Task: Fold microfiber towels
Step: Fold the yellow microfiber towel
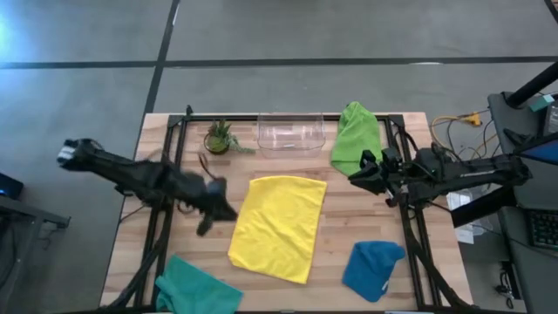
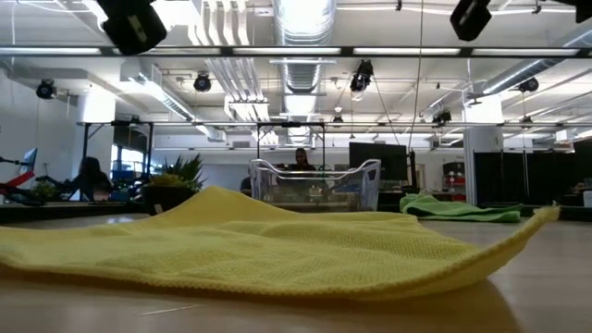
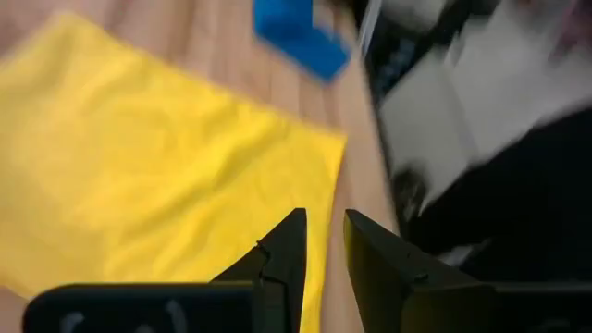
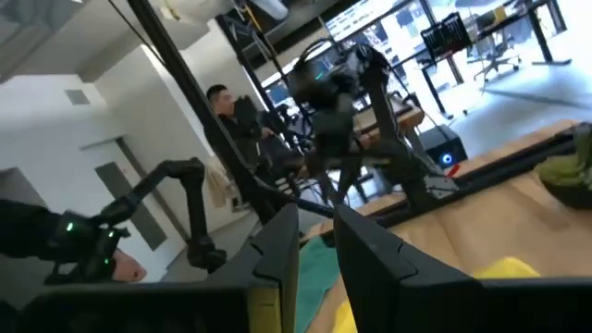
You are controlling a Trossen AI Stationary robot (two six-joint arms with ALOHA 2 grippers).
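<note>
Yellow microfiber towel (image 1: 277, 227) spread flat and unfolded in the middle of the table (image 1: 349, 218), one edge lifted slightly in the low view. Probably the opening of the fold on this cloth, judging by both arms hovering beside it with no crease made. Lime green towel (image 1: 356, 133) bunched at the far right of the table, beside a clear plastic bin (image 1: 290, 133); blue towel (image 1: 373, 269) crumpled near the front right; teal towel (image 1: 197, 286) heaped at the front left corner; a small potted plant (image 1: 219, 138) left of the bin. Left claw (image 1: 209, 220) just off the yellow cloth's left edge, above the wood, fingers (image 3: 287, 254) drawn near together with a narrow gap, gripping nothing and touching nothing visible. Right claw (image 1: 362, 179) raised near the yellow cloth's far right corner, fingers (image 4: 282, 245) likewise close with a thin gap, empty, tipped toward the room rather than the table. Next move likely calls for spreading both claws, lowering onto two corners of one short edge, pinching only the top layer, then carrying that edge evenly across to the opposite one. Risk in dragging the whole cloth rather than lifting it.
</note>
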